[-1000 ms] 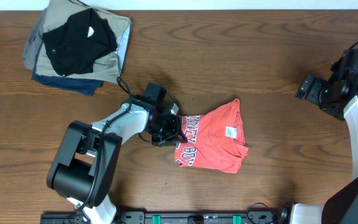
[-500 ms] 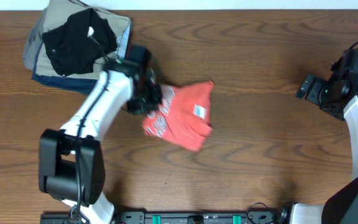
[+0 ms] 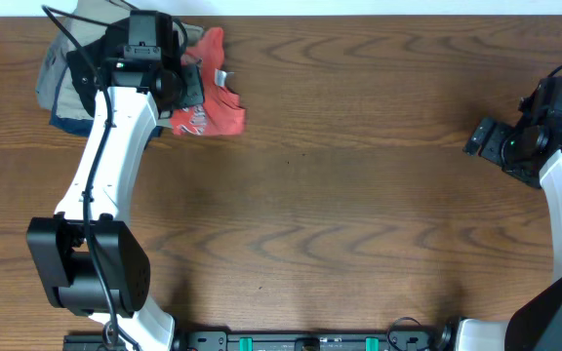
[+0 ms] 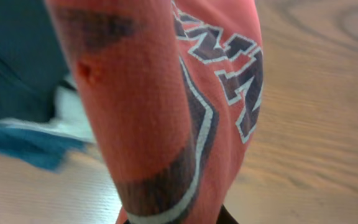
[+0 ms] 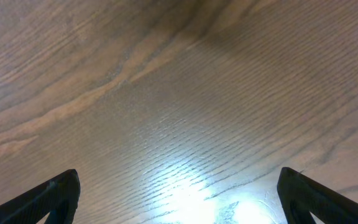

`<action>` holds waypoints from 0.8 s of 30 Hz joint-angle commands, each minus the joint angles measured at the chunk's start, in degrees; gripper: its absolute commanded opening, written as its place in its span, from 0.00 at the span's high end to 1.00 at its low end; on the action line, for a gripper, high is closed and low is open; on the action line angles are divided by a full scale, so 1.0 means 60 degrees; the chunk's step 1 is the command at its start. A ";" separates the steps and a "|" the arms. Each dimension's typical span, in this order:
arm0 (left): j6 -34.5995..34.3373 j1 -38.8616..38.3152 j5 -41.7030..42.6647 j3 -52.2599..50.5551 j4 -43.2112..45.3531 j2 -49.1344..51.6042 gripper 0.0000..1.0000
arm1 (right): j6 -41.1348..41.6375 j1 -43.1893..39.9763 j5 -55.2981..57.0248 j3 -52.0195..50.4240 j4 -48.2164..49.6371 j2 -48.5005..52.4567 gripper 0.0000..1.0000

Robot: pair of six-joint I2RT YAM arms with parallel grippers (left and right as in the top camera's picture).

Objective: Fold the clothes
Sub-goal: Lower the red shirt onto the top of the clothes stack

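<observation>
My right gripper (image 5: pixel 179 190) hung low over the bare wooden table (image 3: pixel 359 224), fingers spread wide and holding nothing. Farther out, toward the back left corner, my left gripper (image 3: pixel 185 86) was clamped on the red-orange T-shirt (image 3: pixel 215 109). The shirt hung bunched from it, with the dark blue-and-white lettering (image 4: pixel 235 68) showing in the wrist view. The shirt sat at the right edge of the stack of folded garments (image 3: pixel 61 83); I could not tell whether they touched.
</observation>
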 commanded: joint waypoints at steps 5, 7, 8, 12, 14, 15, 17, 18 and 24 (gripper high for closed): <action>0.0838 0.0007 -0.1803 0.0222 0.1239 -0.0211 0.94 | 0.0051 -0.0051 0.0000 0.0076 -0.0007 -0.0015 0.01; 0.0994 0.0007 -0.1953 0.0222 0.1654 -0.0211 0.94 | 0.0051 -0.0051 0.0000 0.0076 -0.0007 -0.0015 0.01; 0.0998 0.0007 -0.2080 0.0222 0.1781 -0.0211 0.94 | 0.0051 -0.0051 0.0000 0.0076 -0.0007 -0.0015 0.01; 0.1005 0.0007 -0.2838 0.0222 0.2317 -0.0211 0.94 | 0.0051 -0.0051 0.0000 0.0076 -0.0007 -0.0015 0.01; 0.1002 0.0007 -0.2918 0.0222 0.2517 -0.0211 0.94 | 0.0051 -0.0051 0.0000 0.0076 -0.0007 -0.0015 0.01; 0.0973 0.0007 -0.2918 0.0222 0.2619 -0.0211 0.94 | 0.0051 -0.0051 0.0000 0.0076 -0.0007 -0.0015 0.01; 0.0699 0.0007 -0.2918 0.0222 0.2790 -0.0211 0.94 | 0.0051 -0.0051 0.0000 0.0076 -0.0007 -0.0015 0.01; 0.0484 0.0007 -0.2914 0.0222 0.2867 -0.0211 0.94 | 0.0051 -0.0051 0.0000 0.0076 -0.0007 -0.0015 0.01; -0.0477 0.0004 -0.2907 0.0222 0.3195 -0.0222 0.94 | 0.0051 -0.0051 0.0000 0.0076 -0.0007 -0.0015 0.01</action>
